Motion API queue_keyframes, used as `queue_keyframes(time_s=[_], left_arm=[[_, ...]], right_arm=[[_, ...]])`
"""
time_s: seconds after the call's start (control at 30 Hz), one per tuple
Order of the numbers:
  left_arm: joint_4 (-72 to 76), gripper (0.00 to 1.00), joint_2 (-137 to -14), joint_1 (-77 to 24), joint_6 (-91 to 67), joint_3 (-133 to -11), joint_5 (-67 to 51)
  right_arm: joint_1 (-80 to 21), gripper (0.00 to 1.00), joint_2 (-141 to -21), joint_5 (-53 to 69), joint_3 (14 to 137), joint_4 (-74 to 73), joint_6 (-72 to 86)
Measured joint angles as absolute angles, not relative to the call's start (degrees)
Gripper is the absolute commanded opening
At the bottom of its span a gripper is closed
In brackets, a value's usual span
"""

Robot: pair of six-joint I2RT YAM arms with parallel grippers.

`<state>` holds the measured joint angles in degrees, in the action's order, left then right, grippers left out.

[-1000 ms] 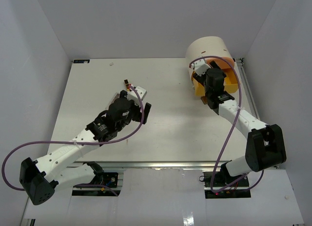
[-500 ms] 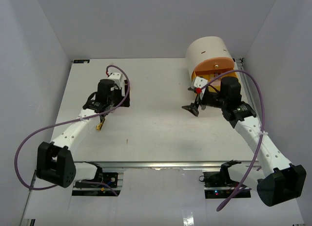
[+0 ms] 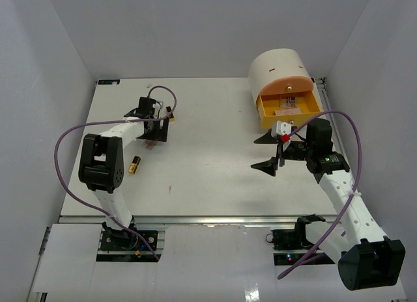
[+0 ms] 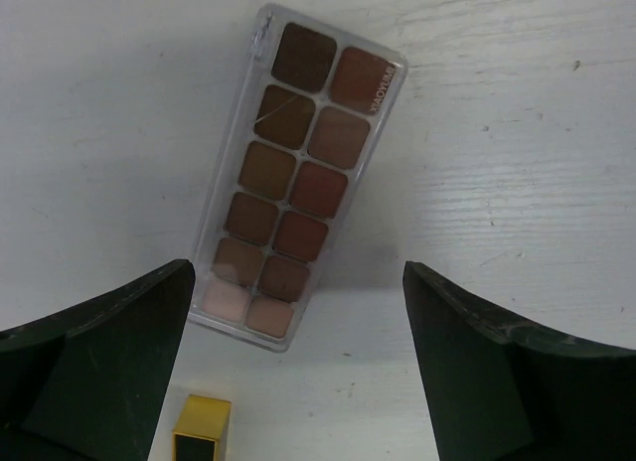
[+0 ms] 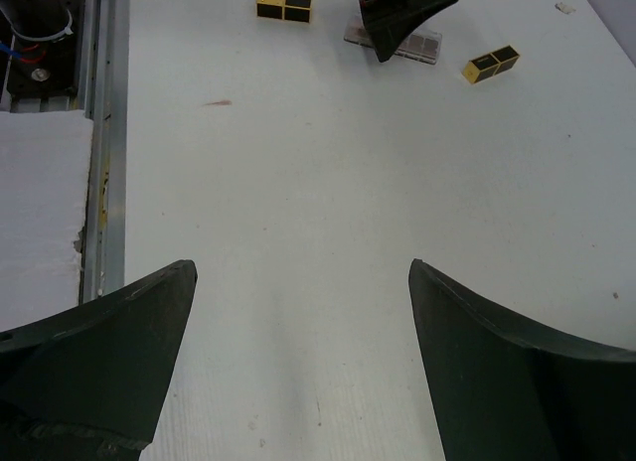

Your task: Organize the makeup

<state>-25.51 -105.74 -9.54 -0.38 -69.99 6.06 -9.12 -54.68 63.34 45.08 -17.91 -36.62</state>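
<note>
1. My left hand (image 4: 296, 272) hangs wide open and empty above the worktop (image 3: 215, 185), one finger on either side of the brown palette (image 4: 298, 183).
2. The palette lies flat straight below that hand, on the far-left part of the worktop. Its long axis runs away from my wrist and leans a little to the right at the far end. The darkest shades are at the far end and the palest nearest me.
3. My jaws therefore span its narrow width. I judge that a straight drop, perhaps with a slight turn of the wrist to square up, would close them on the two long edges.
4. A line of print runs along the far right edge of the clear lid. It is too small and too turned to read, and I can see no other label.
5. Two black-and-gold tubes flank the palette: the near lipstick tube (image 3: 133, 165) and the far lipstick tube (image 3: 171, 113), neither touching it.
6. My right hand (image 3: 268, 152) is also spread wide and empty. It is well apart on the right side, just in front of the open orange drawer (image 3: 290, 122) of the cream drawer unit (image 3: 279, 66). The left hand is plainly the nearer to the palette.
</note>
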Motion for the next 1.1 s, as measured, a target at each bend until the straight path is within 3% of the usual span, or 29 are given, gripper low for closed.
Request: queue_keyframes(time_s=[0.3,0.5,0.87,1.1], left_arm=[[-25.2,0.93,-108.6,-9.2,5.9,-73.3,6.6],[-24.8,0.83,-109.6,-6.8,6.4,-72.7,3.8],[-23.5,0.14,-109.3,-5.4,3.6,-71.7,-0.8],[-24.7,0.11,-105.0,-5.0,-2.4,-68.3,-7.9]], right_arm=[[-9.1,0.94,-54.4,63.4,45.1,-18.1,-36.8],[-9.0,0.94,-53.8,63.4,45.1,-18.1,-37.1],[-8.4,0.94,-54.0,64.3,45.1,-18.1,-36.5],[-8.2,0.94,-55.9,65.3,45.0,-18.0,-36.0]])
